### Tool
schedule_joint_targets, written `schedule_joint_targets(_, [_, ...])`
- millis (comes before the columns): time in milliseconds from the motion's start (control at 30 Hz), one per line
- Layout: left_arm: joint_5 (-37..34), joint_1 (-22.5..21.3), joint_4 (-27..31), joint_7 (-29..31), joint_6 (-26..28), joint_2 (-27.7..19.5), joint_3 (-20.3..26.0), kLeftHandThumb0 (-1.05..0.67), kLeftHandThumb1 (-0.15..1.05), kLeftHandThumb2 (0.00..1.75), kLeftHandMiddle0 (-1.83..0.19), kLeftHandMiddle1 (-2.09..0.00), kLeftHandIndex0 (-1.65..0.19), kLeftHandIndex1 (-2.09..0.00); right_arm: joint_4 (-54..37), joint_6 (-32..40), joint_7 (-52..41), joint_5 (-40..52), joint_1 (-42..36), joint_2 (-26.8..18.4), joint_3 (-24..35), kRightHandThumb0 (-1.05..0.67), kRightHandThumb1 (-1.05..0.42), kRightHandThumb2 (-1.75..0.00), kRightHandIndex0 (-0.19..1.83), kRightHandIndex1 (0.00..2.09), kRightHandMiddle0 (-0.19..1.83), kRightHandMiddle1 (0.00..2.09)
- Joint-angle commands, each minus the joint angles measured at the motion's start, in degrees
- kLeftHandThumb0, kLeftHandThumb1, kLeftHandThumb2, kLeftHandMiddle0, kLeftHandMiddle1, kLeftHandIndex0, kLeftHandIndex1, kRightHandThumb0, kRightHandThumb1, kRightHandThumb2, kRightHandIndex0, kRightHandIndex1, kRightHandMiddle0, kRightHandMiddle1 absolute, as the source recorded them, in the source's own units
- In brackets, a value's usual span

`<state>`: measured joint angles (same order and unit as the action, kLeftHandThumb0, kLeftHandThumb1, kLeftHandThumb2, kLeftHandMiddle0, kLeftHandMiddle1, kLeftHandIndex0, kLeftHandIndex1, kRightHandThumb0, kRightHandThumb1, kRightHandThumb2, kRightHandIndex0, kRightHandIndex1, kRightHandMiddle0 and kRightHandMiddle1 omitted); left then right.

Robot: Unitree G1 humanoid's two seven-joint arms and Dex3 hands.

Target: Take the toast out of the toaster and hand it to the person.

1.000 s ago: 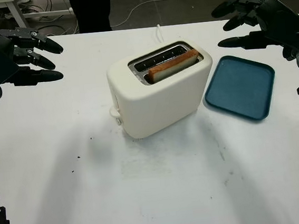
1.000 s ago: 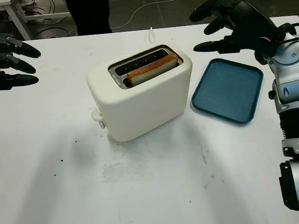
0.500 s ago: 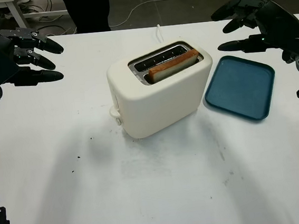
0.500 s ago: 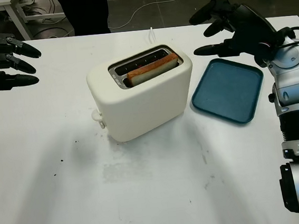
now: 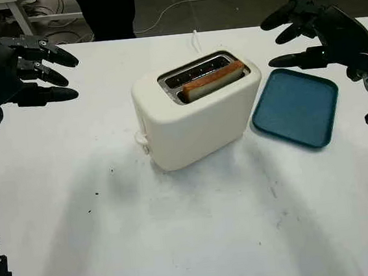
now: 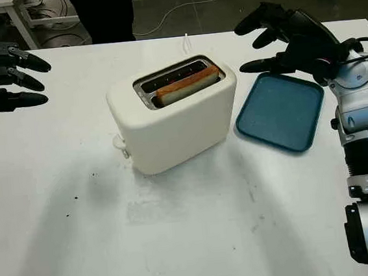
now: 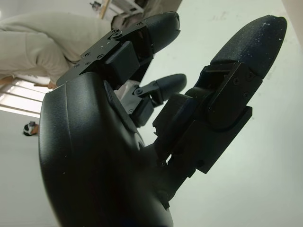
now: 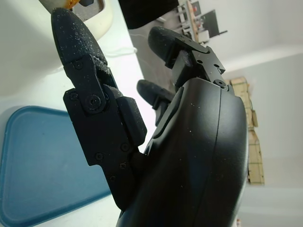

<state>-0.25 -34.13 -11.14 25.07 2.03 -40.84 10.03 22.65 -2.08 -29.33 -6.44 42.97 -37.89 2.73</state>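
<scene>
**Toast waits in the slot, both hands empty**

Toast (image 5: 212,80) stands on edge in the near slot of the toaster (image 5: 195,114), its browned crust edge poking up just above the slot rim and running along the slot's length. Nothing touches it.

Starting at the fingers: the right hand (image 5: 321,33) is open and holds nothing, its fingertips aimed left toward the toaster from above the far edge of the blue tray (image 5: 296,107). It is the nearer hand to the slice, yet it is clear of it. The left hand (image 5: 8,71) is likewise open and empty, hovering over the far-left part of the white table (image 5: 181,242), well apart from the toaster.

Judging by its look, the slice should be light, dry and fairly stiff, with a rough crust that gives fingers decent friction. It is also brittle: a hard squeeze could crack or crumble it. The sensible hold is a gentle pinch across the two broad faces at the exposed upper edge, near the middle of its length, followed by a straight upward lift so it does not jam against the slot walls. Little of it stands proud, so fingertips must reach slightly into the slot.

A person (image 5: 108,11) in dark clothing stands beyond the table's far edge, where the slice is to be handed over.
</scene>
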Motion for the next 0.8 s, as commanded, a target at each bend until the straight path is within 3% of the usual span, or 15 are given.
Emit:
schedule_joint_targets(0, [-0.1,0.3,0.2,0.1,-0.3,0.3,-0.2,-1.05,0.58,0.0,-0.82,-0.8,-0.88,-0.57,-0.1,0.4,-0.5,1.3,-0.4,-0.6,0.9,-0.9,-0.8,0.0,0.1,1.23,0.23,0.93])
schedule_joint_targets(767, [0.3,-0.1,0.5,0.0,0.3,0.1,-0.4,-1.05,0.58,0.0,-0.81,-0.82,-0.87,-0.58,-0.7,0.9,-0.3,1.3,-0.5,-0.6,0.8,-0.89,-0.8,0.0,0.09,1.23,0.22,0.93])
